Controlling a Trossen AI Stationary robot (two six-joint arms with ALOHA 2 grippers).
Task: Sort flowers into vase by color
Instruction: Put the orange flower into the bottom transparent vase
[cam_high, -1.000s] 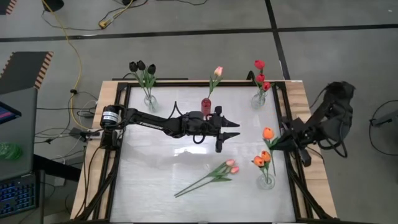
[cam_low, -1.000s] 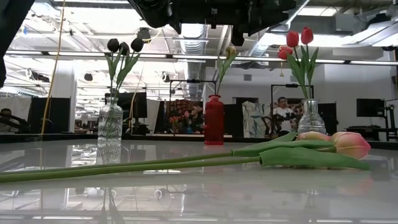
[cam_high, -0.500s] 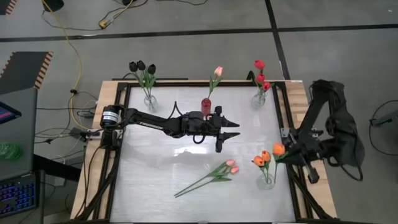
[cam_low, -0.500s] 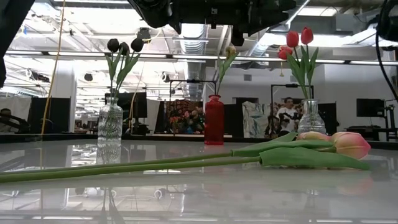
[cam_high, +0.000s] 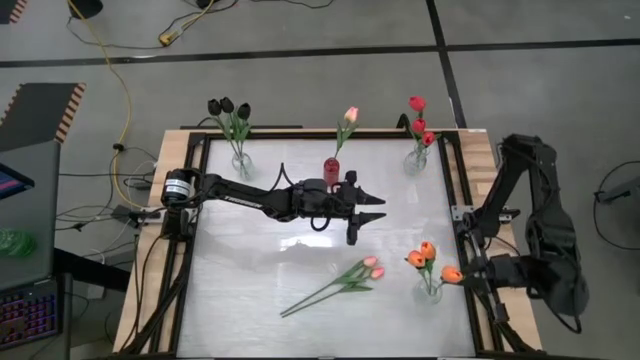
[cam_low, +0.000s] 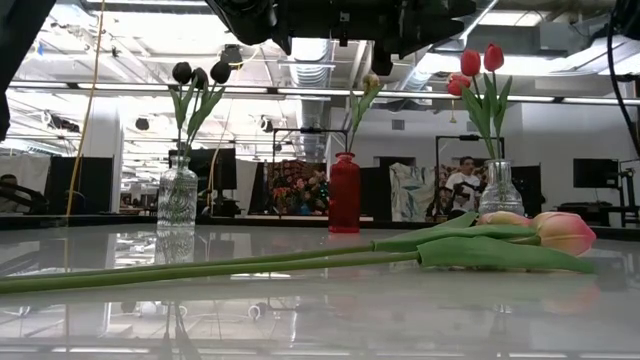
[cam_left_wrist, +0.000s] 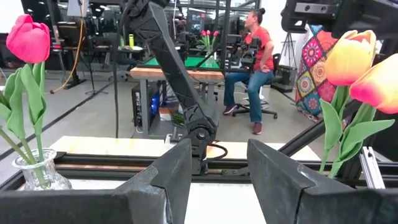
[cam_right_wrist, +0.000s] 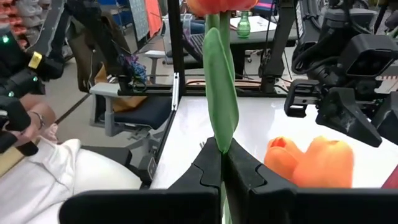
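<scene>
My right gripper (cam_high: 468, 272) is shut on an orange tulip whose head (cam_high: 452, 273) is beside a clear vase (cam_high: 428, 291) with two orange tulips (cam_right_wrist: 311, 163) at the near right. Two pink tulips (cam_high: 340, 285) lie flat on the white table. My left gripper (cam_high: 372, 214) hovers open and empty over the table's middle. At the far edge, black tulips (cam_high: 228, 107) stand in a clear vase, one pink tulip (cam_high: 351, 115) in a red vase (cam_high: 332, 168), and red tulips (cam_high: 418, 125) in a clear vase (cam_high: 416, 160). My right gripper pinches the orange tulip's green stem and leaf (cam_right_wrist: 221, 144) between its two fingers, below the head. The fingers come level from the table's right side, across the stem. The stem rises from the fingers with the head (cam_right_wrist: 217, 5) on top, lifted clear; the lower stem is hidden.
A dark frame (cam_high: 458, 200) runs along the table's edges. A yellow cable (cam_high: 120, 90) and other cables lie on the floor beyond the far left. The low view shows people seated in the room behind (cam_low: 458, 180).
My right gripper has swung toward the table's near edge with the orange tulip, still shut on it. The tulip's head has gone from right of mid-table to beside the vase of orange tulips. My left arm has kept still.
</scene>
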